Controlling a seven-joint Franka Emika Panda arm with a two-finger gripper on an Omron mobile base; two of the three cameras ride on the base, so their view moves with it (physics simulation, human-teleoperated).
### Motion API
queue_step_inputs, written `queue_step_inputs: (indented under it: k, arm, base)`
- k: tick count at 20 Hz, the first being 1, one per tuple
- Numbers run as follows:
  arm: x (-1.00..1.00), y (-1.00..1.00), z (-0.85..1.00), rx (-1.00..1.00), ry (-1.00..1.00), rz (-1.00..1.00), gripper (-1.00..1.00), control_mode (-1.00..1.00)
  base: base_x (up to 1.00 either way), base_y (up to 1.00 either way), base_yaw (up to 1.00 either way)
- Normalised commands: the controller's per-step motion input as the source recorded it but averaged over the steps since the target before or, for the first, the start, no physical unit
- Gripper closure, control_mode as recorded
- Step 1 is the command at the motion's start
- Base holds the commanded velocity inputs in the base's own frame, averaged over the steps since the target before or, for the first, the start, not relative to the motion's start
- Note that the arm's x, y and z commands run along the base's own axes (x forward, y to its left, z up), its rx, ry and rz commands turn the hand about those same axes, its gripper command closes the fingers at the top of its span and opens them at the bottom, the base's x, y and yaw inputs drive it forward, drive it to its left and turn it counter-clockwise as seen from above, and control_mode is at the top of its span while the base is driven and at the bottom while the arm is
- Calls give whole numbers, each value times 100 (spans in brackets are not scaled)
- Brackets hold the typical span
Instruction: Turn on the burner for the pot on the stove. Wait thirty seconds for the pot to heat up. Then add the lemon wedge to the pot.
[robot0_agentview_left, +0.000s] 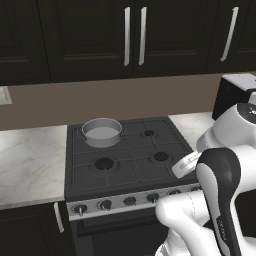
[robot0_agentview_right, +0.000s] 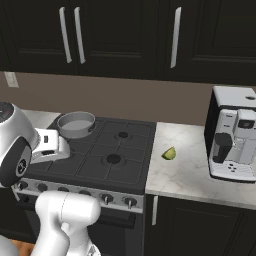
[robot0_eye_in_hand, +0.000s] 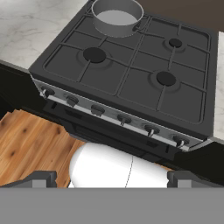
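The silver-grey pot sits on the back left burner of the black stove. No flame shows on any burner. A silver strip of dark knobs runs along the stove's front. The yellow-green lemon wedge lies on the marble counter just right of the stove. My gripper hangs above and in front of the stove, open, its fingertips far apart with nothing between them. It is well clear of the knobs and the pot.
A white and black coffee machine stands on the counter at the right, beyond the wedge. Marble counter stretches left of the stove. Dark cabinets with silver handles hang above. Wooden floor lies below the oven door.
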Motion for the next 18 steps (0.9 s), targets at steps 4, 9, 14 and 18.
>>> queue_step_inputs:
  k: [4, 9, 14, 18]
  arm:
    - [0, 0, 0, 0, 0, 0, -100, -100]
    - [0, 0, 0, 0, 0, 0, -100, -100]
    - [0, 0, 0, 0, 0, 0, -100, -100]
    - [0, 0, 0, 0, 0, 0, -100, -100]
  base:
    - [0, 0, 0]
    - [0, 0, 0]
    - [0, 0, 0]
    - [0, 0, 0]
